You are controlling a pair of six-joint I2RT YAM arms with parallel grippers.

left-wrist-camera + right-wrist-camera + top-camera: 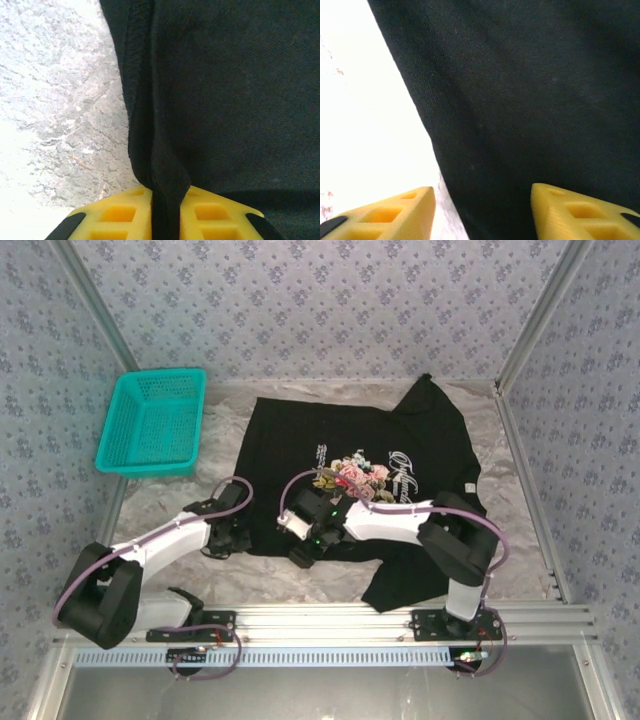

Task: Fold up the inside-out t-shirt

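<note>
we're looking into a robot lab test cell: left arm [170, 540] and right arm [400, 523] bolted to an aluminium rail [330, 618], metal frame posts [535, 315] at the corners, patterned backdrop walls [330, 300] boxing it in, a crinkled white table cover [225, 455], with a t-shirt [290, 435] and a teal basket [153, 423] as props.

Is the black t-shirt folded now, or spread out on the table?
Spread out. The t-shirt lies open, print up, with no fold across it; the left gripper pinches one edge.

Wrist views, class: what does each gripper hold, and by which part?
The left gripper pinches a fold of the t-shirt at its stitched edge; the right gripper is open, holding nothing.
</note>
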